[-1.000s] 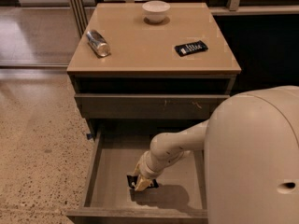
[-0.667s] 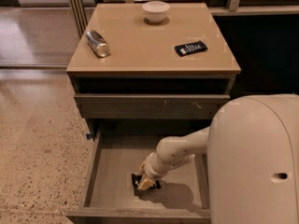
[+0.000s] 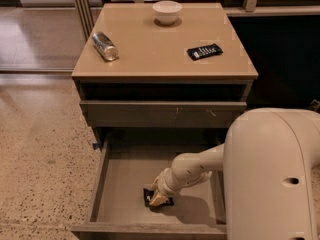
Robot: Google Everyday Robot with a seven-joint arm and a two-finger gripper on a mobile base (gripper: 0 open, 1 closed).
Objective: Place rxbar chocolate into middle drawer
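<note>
- The rxbar chocolate (image 3: 147,197), a small flat bar in a black wrapper, is inside the pulled-out middle drawer (image 3: 125,181). It sits towards the front of the drawer floor and about midway across.
- Only black slivers of the wrapper show on either side of the gripper tip. From these, the bar's long axis seems to run roughly across the drawer, left to right, with the right end slightly nearer the drawer front. Its markings are hidden, so which end points which way cannot be told.
- The tan-tipped gripper (image 3: 159,199) on the cream-coloured arm (image 3: 192,170) reaches down into the drawer and sits right on top of the bar. Whether it is pinching the bar or spread around it cannot be told.
- The middle drawer is a wide, shallow grey-brown wooden box. Apart from the bar and the gripper, it shows only its plain flat bottom.
- Above it, the closed drawer front (image 3: 165,113) carries pale scratch marks towards its right side.
- On the tan cabinet top (image 3: 160,51):
  - a small white bowl (image 3: 167,11) stands at the back, its inside not visible;
  - a silver can (image 3: 105,46) lies on its side at the left;
  - a bar in a black wrapper (image 3: 204,51) lies flat at the right, well apart from the others.
</note>
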